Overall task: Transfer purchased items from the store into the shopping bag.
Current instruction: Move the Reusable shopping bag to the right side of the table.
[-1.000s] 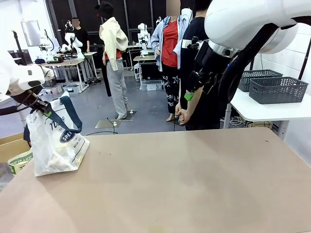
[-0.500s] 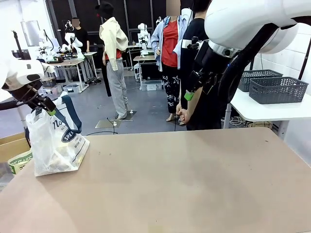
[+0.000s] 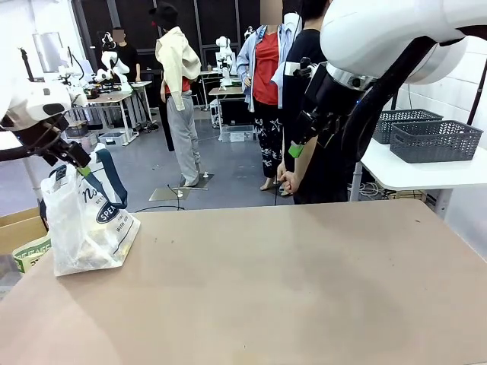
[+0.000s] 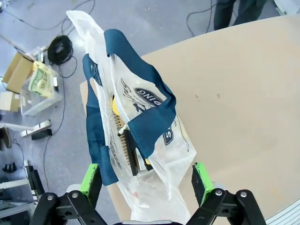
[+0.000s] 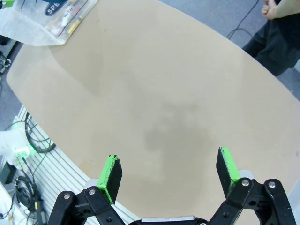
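Observation:
The shopping bag (image 3: 85, 222), whitish plastic with navy handles, stands on the table's left end. The purchased items show through it as yellowish shapes (image 3: 85, 245). From above I see a brown ribbed pack (image 4: 126, 149) and a yellow piece (image 4: 115, 107) inside. My left gripper (image 3: 73, 167) hovers just over the bag's mouth, open. Its fingers straddle the bag (image 4: 140, 93) without gripping the navy handles (image 4: 150, 124). My right gripper (image 3: 298, 144) hangs high at the far side, open and holding nothing. It looks down on the bare table (image 5: 168, 93) from well above.
A person (image 3: 308, 91) stands at the far edge, hands (image 3: 286, 181) clasped low. Two grey mesh baskets (image 3: 430, 141) sit on a white side table at the right. A cardboard box (image 3: 17, 228) and a green-printed pack (image 3: 30, 253) lie off the table's left end.
My left gripper has opened and let go of the bag's handle, then risen a little. The bag stays standing on the table. The right arm has not moved.

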You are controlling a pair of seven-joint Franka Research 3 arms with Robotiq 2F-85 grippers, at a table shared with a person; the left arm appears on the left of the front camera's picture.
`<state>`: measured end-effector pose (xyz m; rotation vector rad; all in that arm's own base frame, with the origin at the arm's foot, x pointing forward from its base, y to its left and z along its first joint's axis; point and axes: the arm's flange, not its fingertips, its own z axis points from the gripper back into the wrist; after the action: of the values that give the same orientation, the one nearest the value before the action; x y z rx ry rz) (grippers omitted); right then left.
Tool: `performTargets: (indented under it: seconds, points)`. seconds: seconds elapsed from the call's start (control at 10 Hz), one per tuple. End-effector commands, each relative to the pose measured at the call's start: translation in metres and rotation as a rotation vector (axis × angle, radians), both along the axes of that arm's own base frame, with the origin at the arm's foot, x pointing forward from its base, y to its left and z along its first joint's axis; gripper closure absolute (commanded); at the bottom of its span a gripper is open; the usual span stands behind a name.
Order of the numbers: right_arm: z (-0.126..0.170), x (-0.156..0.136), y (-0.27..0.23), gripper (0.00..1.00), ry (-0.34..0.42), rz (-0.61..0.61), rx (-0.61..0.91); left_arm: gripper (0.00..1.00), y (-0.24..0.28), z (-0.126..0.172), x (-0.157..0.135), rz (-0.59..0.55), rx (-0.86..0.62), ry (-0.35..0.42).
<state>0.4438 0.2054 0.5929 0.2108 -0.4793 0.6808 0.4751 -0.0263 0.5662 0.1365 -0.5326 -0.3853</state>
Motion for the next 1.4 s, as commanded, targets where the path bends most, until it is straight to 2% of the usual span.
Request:
performTargets:
  seconds: [0.0,0.7,0.8,1.0,1.3]
  points:
    - [0.002,0.000,-0.001,0.00,0.008,-0.001,-0.011,0.00,-0.005,0.014,-0.005,0.009,0.013,0.022]
    - [0.002,0.000,-0.001,0.00,0.008,-0.001,-0.011,0.00,-0.004,0.008,-0.004,-0.006,0.010,0.018]
    - [0.002,0.000,-0.001,0.00,0.008,-0.001,-0.011,0.00,-0.011,0.020,-0.006,-0.109,0.006,0.136]
    - [0.002,0.000,-0.001,0.00,0.008,-0.001,-0.011,0.00,-0.028,0.032,-0.006,-0.338,0.059,0.251]
    - [0.002,0.000,-0.001,0.00,0.008,-0.001,-0.011,0.00,-0.053,0.040,0.004,-0.630,0.056,0.222]
